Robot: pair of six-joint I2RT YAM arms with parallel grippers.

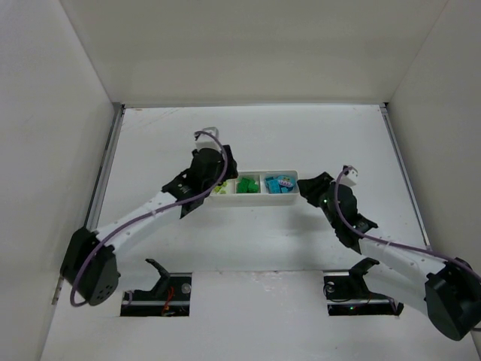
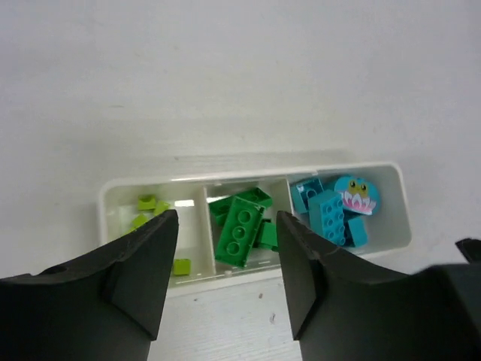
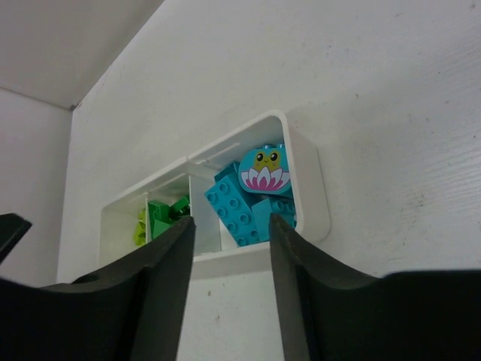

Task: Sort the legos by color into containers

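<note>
Sorting apparently complete: legos (image 2: 239,232) lie by colour in three compartments of the tray (image 2: 398,197) on the desk (image 2: 225,75). The left hand (image 2: 225,248) and right hand (image 3: 231,248) hover released, empty. They look light, stiff, slick; pinch across flat sides.

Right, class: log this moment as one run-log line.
left gripper: open | right gripper: open | tray compartments: yellow-green legos, green legos, blue legos
</note>
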